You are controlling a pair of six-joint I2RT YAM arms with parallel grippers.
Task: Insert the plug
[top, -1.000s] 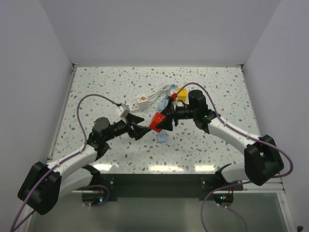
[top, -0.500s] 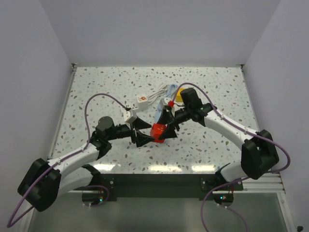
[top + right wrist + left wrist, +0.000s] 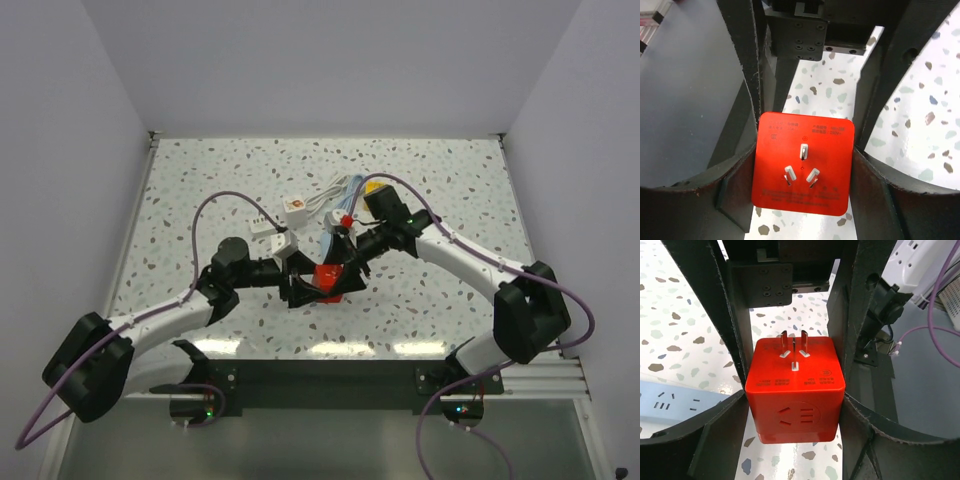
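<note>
**Plug held up between two tools**

The red plug (image 3: 795, 405) looks like a light, rigid plastic cube with smooth faces. It is best gripped on its flat sides, clear of the prongs. It sits over the table's (image 3: 200, 180) middle. The right tool (image 3: 804, 165) is clamped on its sides. The left tool (image 3: 795, 390) stands wide astride it, and I cannot tell whether it grips.

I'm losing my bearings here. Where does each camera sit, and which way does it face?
Top external: above and behind the robot, looking down on the table; both arms show whole, with the left gripper and right gripper both at the red plug.
Left wrist: on the left arm, looking out between its own fingers at the plug, prongs on top.
Right wrist: on the right arm, looking between its own fingers straight at the prongs.
Shared: both wrist views show the plug, with the opposite gripper behind it.
</note>
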